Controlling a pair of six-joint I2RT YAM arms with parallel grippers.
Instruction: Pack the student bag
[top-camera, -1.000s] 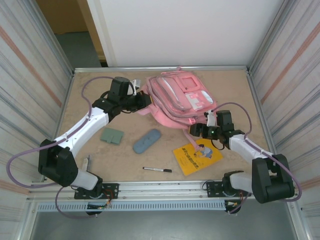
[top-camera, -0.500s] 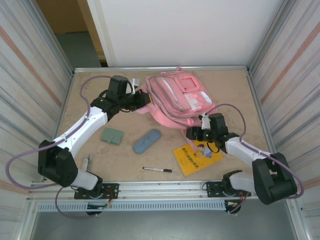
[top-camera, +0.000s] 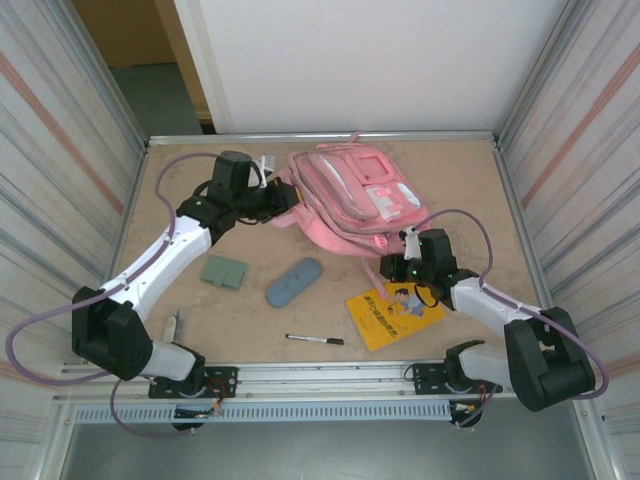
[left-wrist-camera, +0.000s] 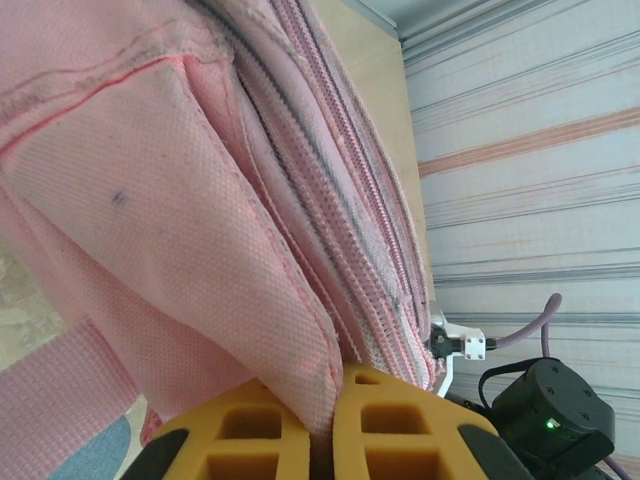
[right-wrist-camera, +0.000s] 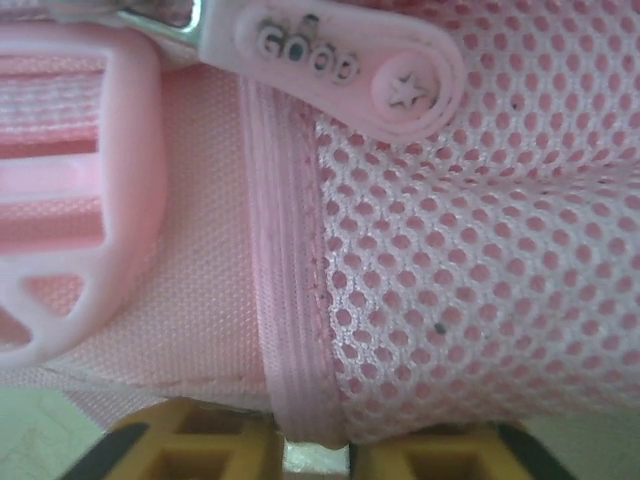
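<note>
Pink fabric backpack (top-camera: 355, 195) lies at the far middle of your worktop (top-camera: 480, 200). Left fingers (left-wrist-camera: 290, 435) pinch its side fabric and right fingers (right-wrist-camera: 400, 452) are closing on its mesh edge, probably to steady it for opening.

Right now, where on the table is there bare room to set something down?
Bare table right of the backpack, out to the side wall. A smaller patch between the green pouch, the pen and the front rail. Crowded: the middle strip with the blue case and the yellow book.
</note>
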